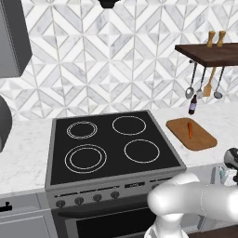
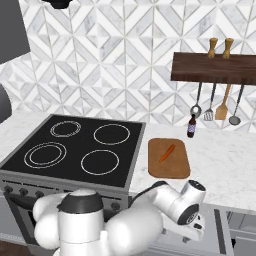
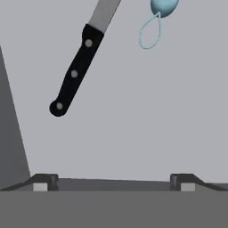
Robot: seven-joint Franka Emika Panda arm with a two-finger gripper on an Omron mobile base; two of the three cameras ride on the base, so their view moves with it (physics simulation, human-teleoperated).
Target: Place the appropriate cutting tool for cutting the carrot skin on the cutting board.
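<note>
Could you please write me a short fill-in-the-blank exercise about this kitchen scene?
1. The slim orange carrot lies on the brown wooden ____.
2. The black glass stovetop has ____ round burners.
3. In the hand view, the black-handled steel knife lies on a pale grey surface beside a light ____ peeler.
4. The pincer jaws stand ____, holding nothing.

Missing words: cutting board; four; blue; open

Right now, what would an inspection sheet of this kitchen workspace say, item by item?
Surface: white marble counter beside a black stove.
Job's things: carrot lies on the cutting board; a black-handled knife and a light blue looped tool lie on a flat grey surface below the hand.
Clutter: dark bottle behind the board.
End effector: open, holding nothing.
Cables: nothing seen.
Surroundings: tiled wall, dark wall shelf with hanging utensils.
</note>
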